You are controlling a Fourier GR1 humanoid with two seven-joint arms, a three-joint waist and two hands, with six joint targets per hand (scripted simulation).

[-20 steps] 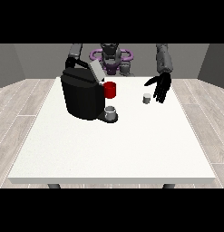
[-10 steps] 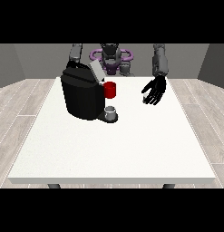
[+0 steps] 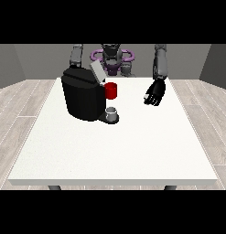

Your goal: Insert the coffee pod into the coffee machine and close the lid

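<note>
The black coffee machine [image 3: 84,97] stands at the table's back left, its grey lid [image 3: 97,72] tilted up and open. It has a red part [image 3: 111,90] at the front, above a small grey cup [image 3: 112,112] on the drip tray. The hand at the view's right [image 3: 155,93] hovers to the right of the machine, a little above the table, with its fingers curled inwards. The coffee pod barely shows; it appears to be enclosed in that hand. At the view's left only an arm [image 3: 77,55] shows, and its hand is hidden behind the machine.
The white table [image 3: 114,151] stretches wide towards the camera. The robot's torso [image 3: 112,57] rises behind its far edge. A wooden floor surrounds the table.
One second ago a small grey pod stood on the table beside the hand at the view's right. That hand closed over it and has stayed about as low; the pod's pale top still shows at the fingers.
</note>
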